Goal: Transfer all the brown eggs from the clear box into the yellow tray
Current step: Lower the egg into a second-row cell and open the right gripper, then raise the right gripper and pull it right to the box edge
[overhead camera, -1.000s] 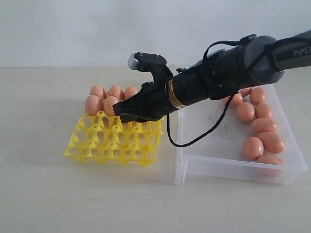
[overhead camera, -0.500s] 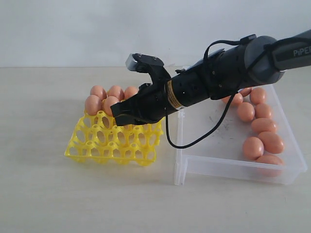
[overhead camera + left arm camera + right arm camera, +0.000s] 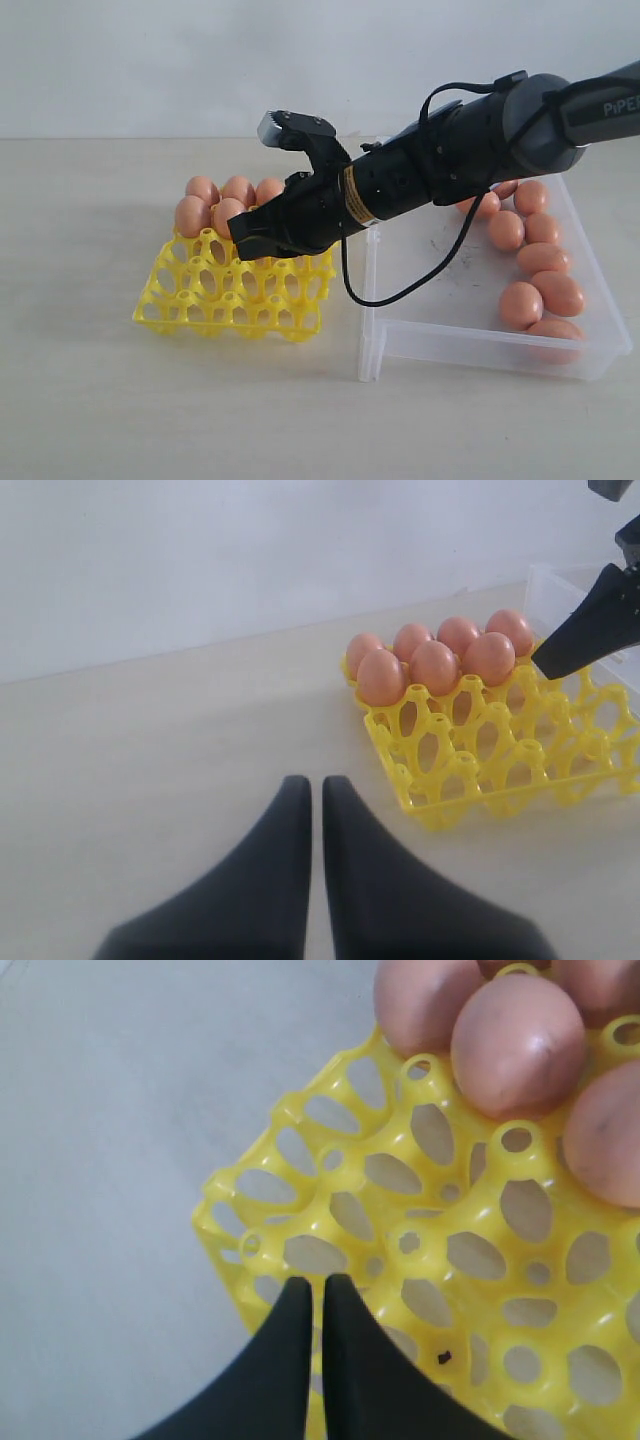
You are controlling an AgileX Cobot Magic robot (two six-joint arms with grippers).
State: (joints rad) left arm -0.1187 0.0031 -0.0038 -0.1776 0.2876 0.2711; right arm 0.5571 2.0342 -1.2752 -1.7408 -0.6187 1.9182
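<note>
Right gripper (image 3: 245,240): we note the jaws pressed together with nothing between them, black fingers tapering to one narrow tip. It hangs low over the yellow tray (image 3: 200,292). In the right wrist view the tip sits above empty lattice cups near one edge of the tray, apart from the filled cups. The arm reaches across from the right of the exterior view, passing over the far-left part of the clear box (image 3: 450,345), with a black cable (image 3: 400,290) looping down from it. Left gripper (image 3: 308,785): fingers likewise closed flat against each other, holding nothing, over bare table (image 3: 100,400) just beside the tray. Tray contents: we count seven brown eggs (image 3: 435,667) in the left wrist view, four along the far row and three in the next, each seated upright in its cup. The other cups that we can see are open. The box stands just to the right of the tray, and we cannot tell whether they touch. More eggs (image 3: 543,258) lie loose along its right wall. Some are partly hidden behind the arm, so we give no count there.
</note>
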